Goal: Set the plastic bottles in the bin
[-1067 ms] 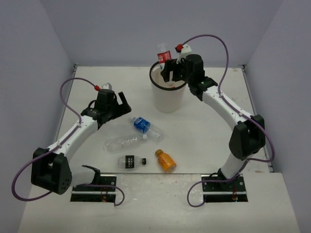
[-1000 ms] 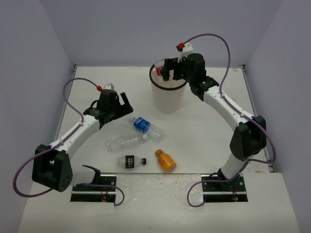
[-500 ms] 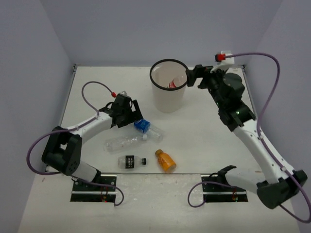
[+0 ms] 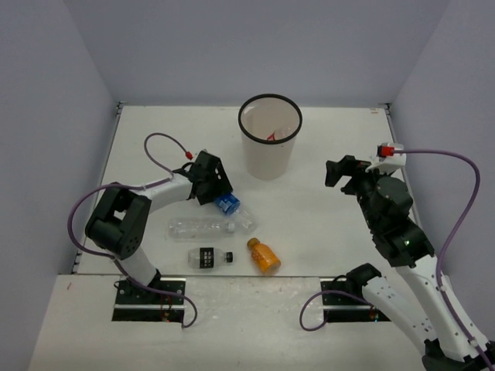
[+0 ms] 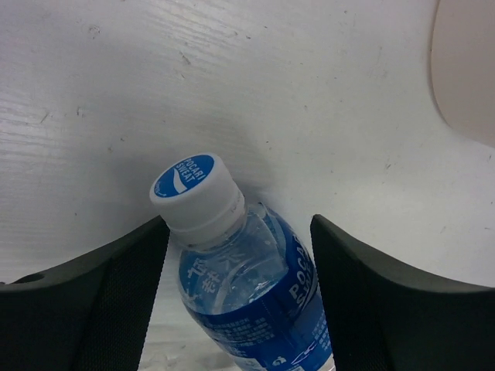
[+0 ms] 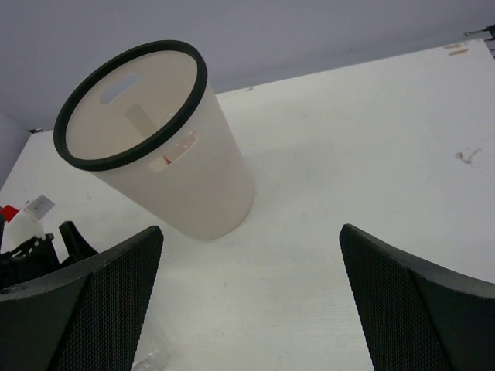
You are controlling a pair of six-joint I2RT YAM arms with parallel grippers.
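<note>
- We see the left gripper [image 4: 218, 192] low over the white table [image 4: 325, 232], left of the middle. Its black fingers [image 5: 85, 286] are spread wide on either side of one bottle.
- That bottle is the clear plastic bottle with a blue label and a white, blue-topped cap [image 4: 227, 202]. It lies on its side on the table. In the left wrist view its cap end [image 5: 193, 189] sits between the two fingertips, the cap close to the left one and the body close to the other. We cannot tell whether either one touches it.
- Just in front of it lies the long plain clear plastic bottle [image 4: 203, 227], on its side, its far end near the blue-labelled one.
- Nearer the arm bases lies the small clear bottle with a black label and black cap [image 4: 210, 257], also on its side.
- Just to its right lies the short orange bottle [image 4: 264, 256], tilted across the table and apart from the others.
- Behind these four stands the white round tapered plastic bin with a thin black rim [image 4: 269, 158], upright at the back of the table.
- Inside the bin we make out a patch of red and clear plastic, the red-labelled bottle [image 4: 272, 137], low against the wall.
- The right gripper [image 4: 334, 171] hangs above the table to the right of the bin, apart from it. In the right wrist view its fingers [image 6: 77, 309] stand wide, with the bin [image 6: 186, 178] in sight beyond them.
</note>
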